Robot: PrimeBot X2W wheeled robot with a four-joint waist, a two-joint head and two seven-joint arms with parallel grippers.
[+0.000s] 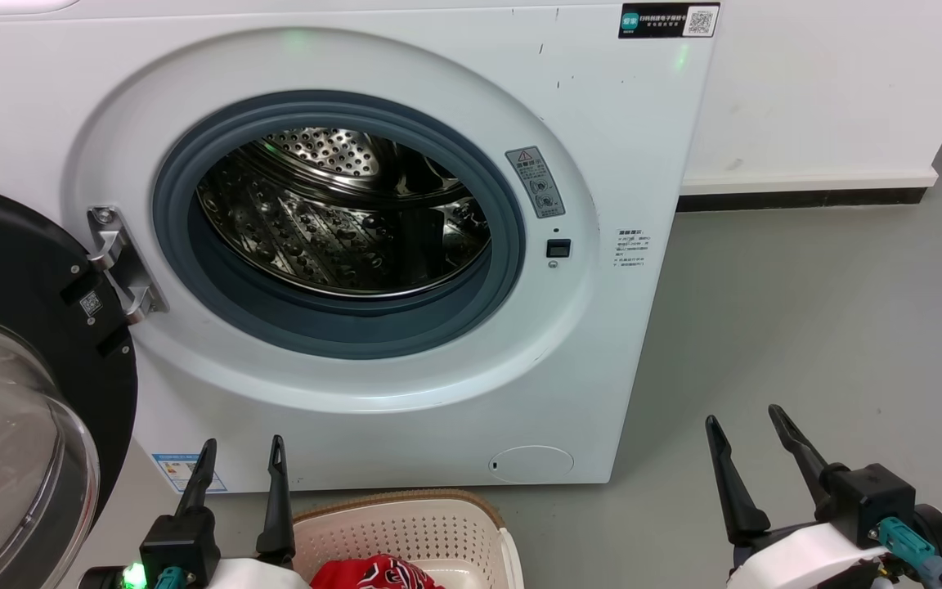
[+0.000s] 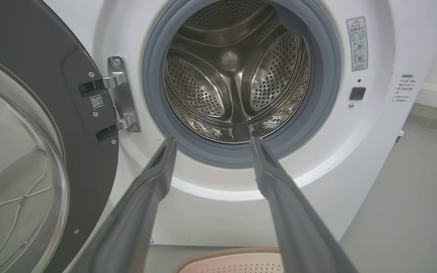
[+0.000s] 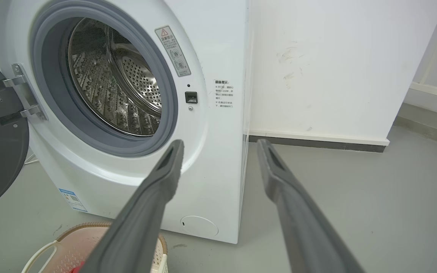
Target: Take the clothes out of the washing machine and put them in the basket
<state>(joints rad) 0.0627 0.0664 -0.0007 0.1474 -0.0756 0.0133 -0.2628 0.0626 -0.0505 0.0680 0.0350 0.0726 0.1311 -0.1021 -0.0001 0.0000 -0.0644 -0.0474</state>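
**Head view:** The large white front-loading washing machine (image 1: 618, 343) stands on the grey floor (image 1: 806, 327). Its black-rimmed glass door (image 1: 21, 393) is swung wide to the left, and its perforated steel drum (image 1: 332, 229) shows bare metal. The small cream perforated plastic basket (image 1: 430, 523) sits on the floor against the machine's lower front edge. The bright red soft clothes (image 1: 381, 574) lie bunched inside it, with a little dark and white trim showing. The left gripper (image 1: 243, 442) hangs just beside the basket's rim, fingers spread and holding nothing. The right gripper (image 1: 743, 414) is well apart from the basket, spread just as wide and empty.

**Left wrist view:** The left gripper (image 2: 212, 139) points at the drum (image 2: 237, 72), and no cloth is visible inside. The gasket lip hides the nearest strip of the drum, so a garment left there could be missed.

**Right wrist view:** The right gripper (image 3: 220, 141) gapes over the floor by the machine's right corner. The basket (image 3: 70, 242) looks light, so a careless sweep of the left arm might catch its rim and tip it, or knock the open door.
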